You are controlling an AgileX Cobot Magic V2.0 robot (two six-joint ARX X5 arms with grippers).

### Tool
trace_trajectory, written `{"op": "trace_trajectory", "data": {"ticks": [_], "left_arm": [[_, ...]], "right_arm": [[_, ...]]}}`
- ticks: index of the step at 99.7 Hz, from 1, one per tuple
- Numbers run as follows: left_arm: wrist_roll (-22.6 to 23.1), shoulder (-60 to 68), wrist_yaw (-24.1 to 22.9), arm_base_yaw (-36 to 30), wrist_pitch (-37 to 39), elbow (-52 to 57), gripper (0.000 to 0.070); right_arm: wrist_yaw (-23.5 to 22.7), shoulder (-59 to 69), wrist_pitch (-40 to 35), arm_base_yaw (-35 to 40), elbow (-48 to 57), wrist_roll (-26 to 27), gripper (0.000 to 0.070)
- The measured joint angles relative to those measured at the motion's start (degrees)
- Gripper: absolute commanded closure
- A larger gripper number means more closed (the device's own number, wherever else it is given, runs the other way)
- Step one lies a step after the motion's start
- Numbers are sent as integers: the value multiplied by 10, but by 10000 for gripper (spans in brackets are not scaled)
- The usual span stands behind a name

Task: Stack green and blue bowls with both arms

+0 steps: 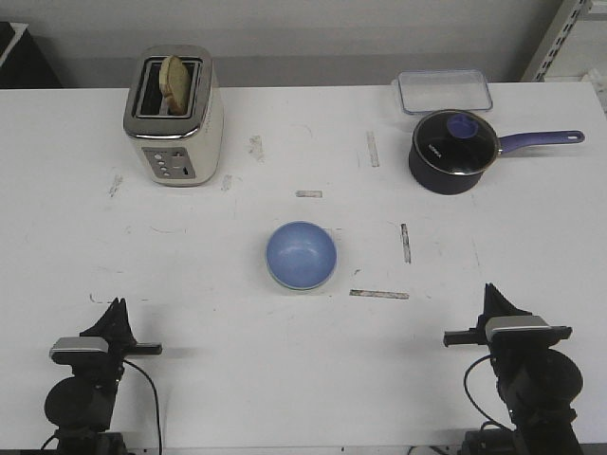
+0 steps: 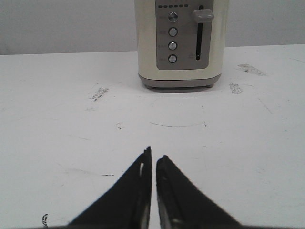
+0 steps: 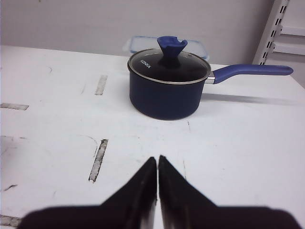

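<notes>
The blue bowl (image 1: 301, 253) sits upright near the middle of the table. A thin pale green rim (image 1: 282, 282) shows along its near edge, so it seems to rest inside the green bowl, which is otherwise hidden. My left gripper (image 1: 116, 309) (image 2: 153, 155) is at the near left of the table, shut and empty, pointing toward the toaster. Over at the near right, my right gripper (image 1: 493, 294) (image 3: 157, 158) is shut with nothing in it and points toward the saucepan. Both grippers are well apart from the bowls, which do not appear in either wrist view.
A cream toaster (image 1: 175, 118) (image 2: 180, 43) holding a slice of bread stands at the back left. A dark saucepan (image 1: 453, 152) (image 3: 167, 88) with a glass lid and purple handle is at the back right, a clear lidded box (image 1: 444, 92) behind it. Tape strips (image 1: 379, 294) mark the table.
</notes>
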Motion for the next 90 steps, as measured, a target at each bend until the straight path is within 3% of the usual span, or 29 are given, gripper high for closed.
{"op": "trace_trajectory", "data": {"ticks": [26, 38, 58, 75, 90], "left_arm": [[0, 0, 0, 0, 0, 0, 698], [0, 0, 0, 0, 0, 0, 698], [0, 0, 0, 0, 0, 0, 698], [0, 0, 0, 0, 0, 0, 698], [0, 0, 1, 0, 2, 0, 698]], "right_arm": [[0, 0, 1, 0, 0, -1, 700], [-2, 0, 48, -4, -20, -2, 700], [-13, -43, 131, -19, -122, -2, 700], [-44, -117, 148, -35, -206, -2, 700], [-45, -168, 172, -38, -263, 7, 700]]}}
